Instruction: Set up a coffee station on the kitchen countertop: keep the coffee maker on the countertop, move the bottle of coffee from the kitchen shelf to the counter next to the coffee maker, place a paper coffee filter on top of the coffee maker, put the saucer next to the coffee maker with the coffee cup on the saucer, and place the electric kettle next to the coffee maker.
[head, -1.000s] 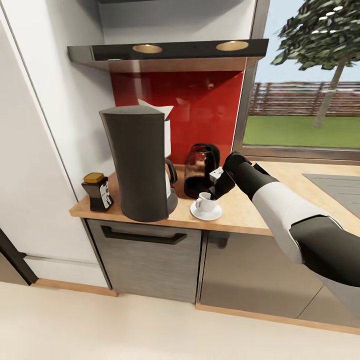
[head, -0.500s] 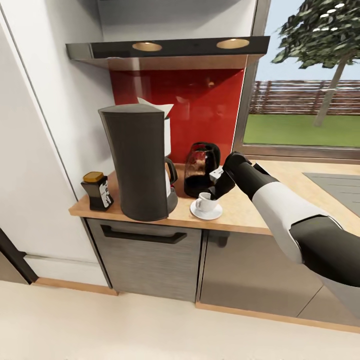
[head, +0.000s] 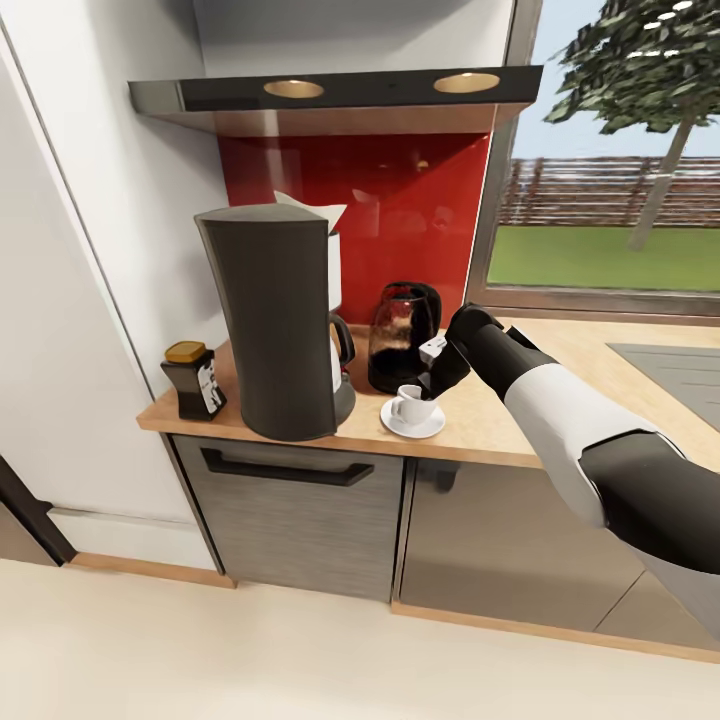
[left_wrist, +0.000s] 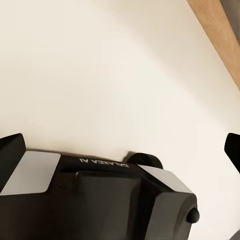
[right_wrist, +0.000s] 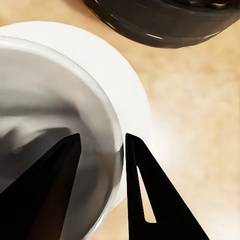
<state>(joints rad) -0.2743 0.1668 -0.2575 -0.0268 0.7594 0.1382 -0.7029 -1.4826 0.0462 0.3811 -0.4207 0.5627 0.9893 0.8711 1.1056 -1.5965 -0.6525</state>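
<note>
Your right gripper (head: 428, 383) was partly open astride the rim of the cup (head: 410, 404), one finger (right_wrist: 42, 195) inside the bowl and the other (right_wrist: 150, 200) outside the wall. The cup sat on the saucer (head: 412, 424), just beside the maker (head: 280, 320) and in front of the kettle (head: 402, 335) on the countertop (head: 500, 420). I'd judge the cup light, rigid, glossy and likely slippery, so a rim pinch would be a fair hold. Your left gripper (left_wrist: 120, 145) hung wide open over pale floor (left_wrist: 110, 70).
</note>
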